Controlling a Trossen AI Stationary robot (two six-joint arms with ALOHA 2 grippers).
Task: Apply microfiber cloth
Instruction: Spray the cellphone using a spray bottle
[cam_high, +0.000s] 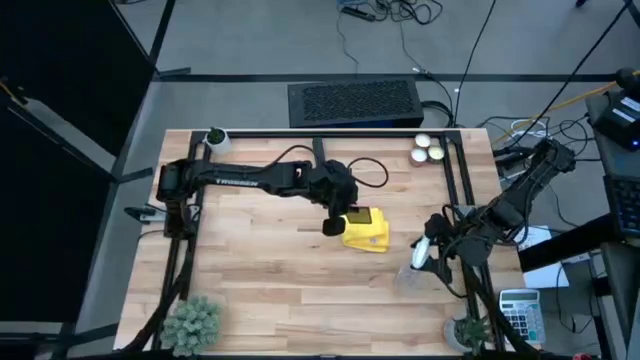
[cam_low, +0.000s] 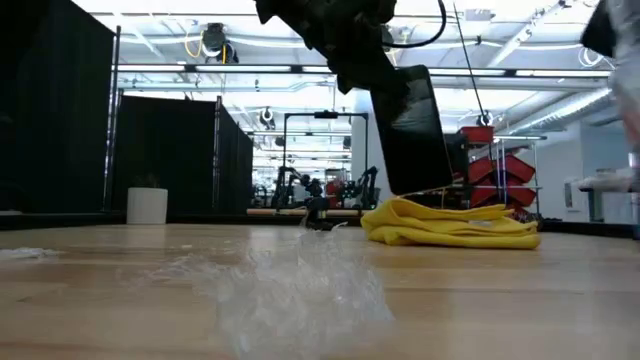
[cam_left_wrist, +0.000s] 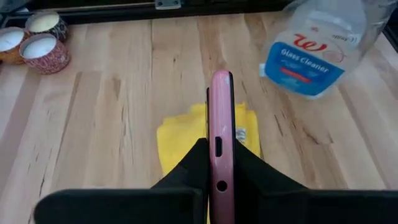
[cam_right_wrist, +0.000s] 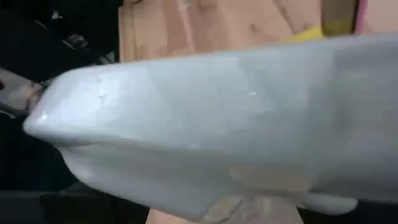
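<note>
Glass cleaner spray bottle (cam_right_wrist: 236, 118): clear plastic, fills the right wrist view almost wholly; in the left wrist view its blue label reading "Glass Cleaner" (cam_left_wrist: 308, 59) shows just beyond the cloth. Right tool (cam_high: 425, 250): at the bench's right side, well to the right of the cloth, around the bottle's white spray head; its fingers are clamped on it. Phone in pink case (cam_left_wrist: 221, 149): held on edge, upright, with ports facing the wrist camera; the left tool (cam_left_wrist: 221, 186) is closed on it, one dark finger on each flat face. In the low view the phone's black face (cam_low: 415, 130) hangs tilted directly above the cloth. Microfiber cloth (cam_high: 366, 232): bright yellow, crumpled in a low heap on the bench (cam_high: 270, 280), just right of bench centre, directly under the phone and left tool. Three candles in jars (cam_high: 428, 149): grouped near the far right corner, well apart from the cloth. White pot (cam_high: 215, 138): far left corner. Small plants (cam_high: 192, 322): near corners of the bench.
</note>
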